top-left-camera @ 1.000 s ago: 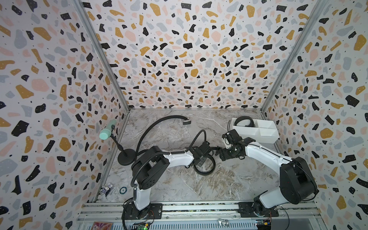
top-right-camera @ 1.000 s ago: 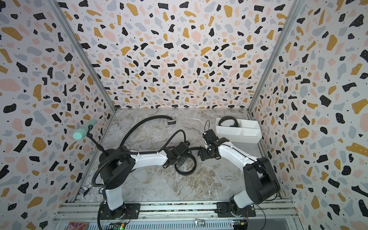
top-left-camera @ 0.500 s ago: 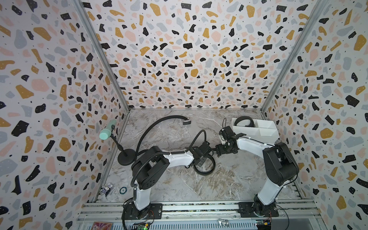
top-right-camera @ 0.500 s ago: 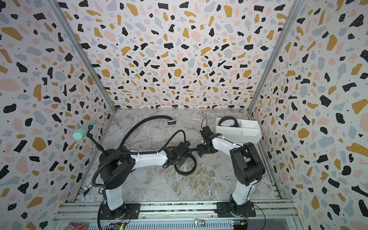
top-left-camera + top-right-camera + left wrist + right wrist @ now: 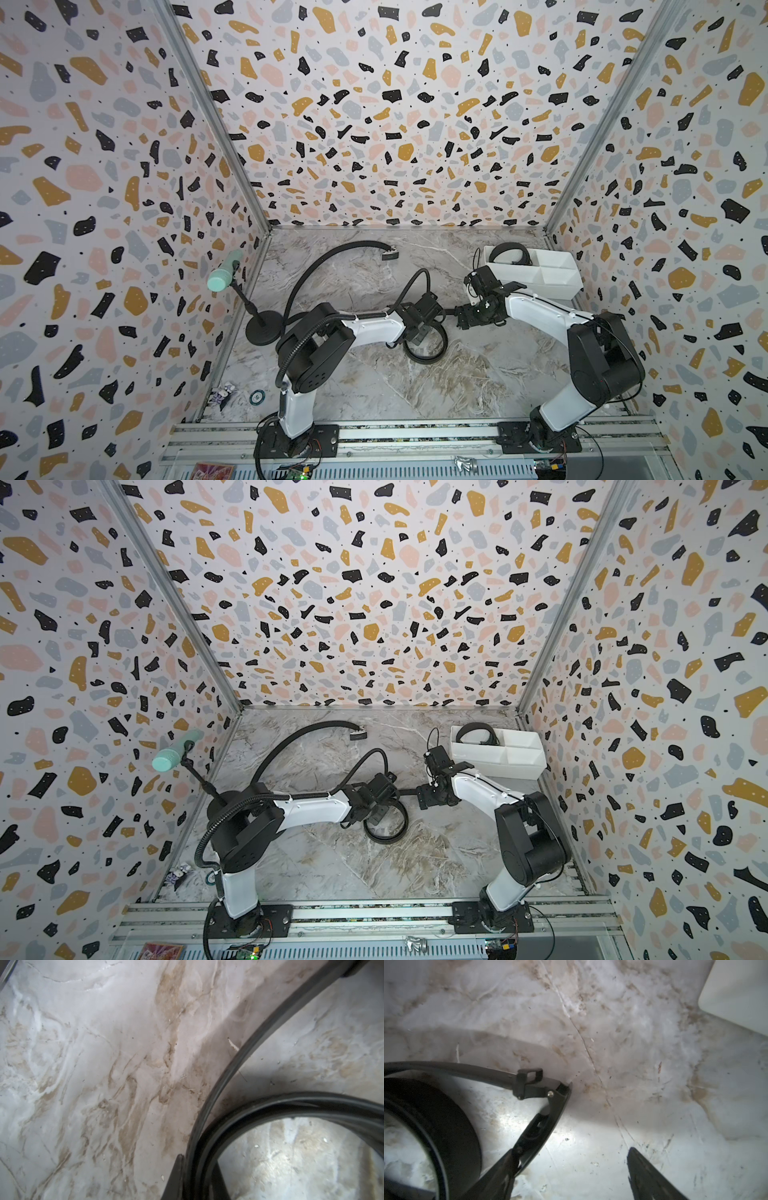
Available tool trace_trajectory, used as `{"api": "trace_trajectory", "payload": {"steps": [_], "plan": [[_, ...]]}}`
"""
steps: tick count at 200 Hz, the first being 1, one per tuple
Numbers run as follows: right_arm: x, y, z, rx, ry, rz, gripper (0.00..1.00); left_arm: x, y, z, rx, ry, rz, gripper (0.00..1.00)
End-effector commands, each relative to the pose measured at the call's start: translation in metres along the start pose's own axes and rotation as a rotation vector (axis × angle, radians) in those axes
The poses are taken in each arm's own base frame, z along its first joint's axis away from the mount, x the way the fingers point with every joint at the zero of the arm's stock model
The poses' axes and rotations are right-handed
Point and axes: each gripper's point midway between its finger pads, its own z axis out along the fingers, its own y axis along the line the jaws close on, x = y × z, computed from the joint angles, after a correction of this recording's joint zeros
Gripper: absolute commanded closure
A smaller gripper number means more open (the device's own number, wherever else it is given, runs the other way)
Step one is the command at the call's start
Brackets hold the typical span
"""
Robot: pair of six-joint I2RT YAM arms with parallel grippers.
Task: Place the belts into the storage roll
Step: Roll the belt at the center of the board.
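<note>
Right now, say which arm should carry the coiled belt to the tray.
Likely right: the right gripper is open at the belt's buckle end, the tray on that side. The left gripper is shut on the belt.

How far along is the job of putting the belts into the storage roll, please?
Done: one belt lies coiled in an end compartment of the storage roll. In hand: the left gripper is shut on a second belt coiled on the table, with the right gripper open by its buckle end. Left: that belt and a third belt, lying untouched in a long arc towards the back.
</note>
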Motion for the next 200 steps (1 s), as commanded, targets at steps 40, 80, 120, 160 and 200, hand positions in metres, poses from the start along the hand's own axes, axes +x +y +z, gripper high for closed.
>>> {"api": "trace_trajectory", "payload": {"steps": [40,80,120,160,200], "plan": [[-0.016,-0.007,0.023,0.026,0.003,-0.018,0.36,0.019,0.019,0.009,-0.075,0.071,0.019,1.0],[-0.003,-0.031,0.016,0.09,0.008,0.005,0.68,0.027,0.032,0.015,-0.085,0.092,-0.001,1.0],[0.01,-0.042,0.012,0.1,0.035,0.021,0.87,0.027,0.04,0.019,-0.094,0.1,-0.013,1.0],[0.0,-0.026,-0.002,0.01,0.009,0.006,0.68,0.021,0.039,0.018,-0.087,0.09,-0.016,1.0],[-0.066,-0.001,-0.035,-0.145,-0.177,0.035,0.52,0.018,0.04,0.017,-0.094,0.086,-0.006,1.0]]}}
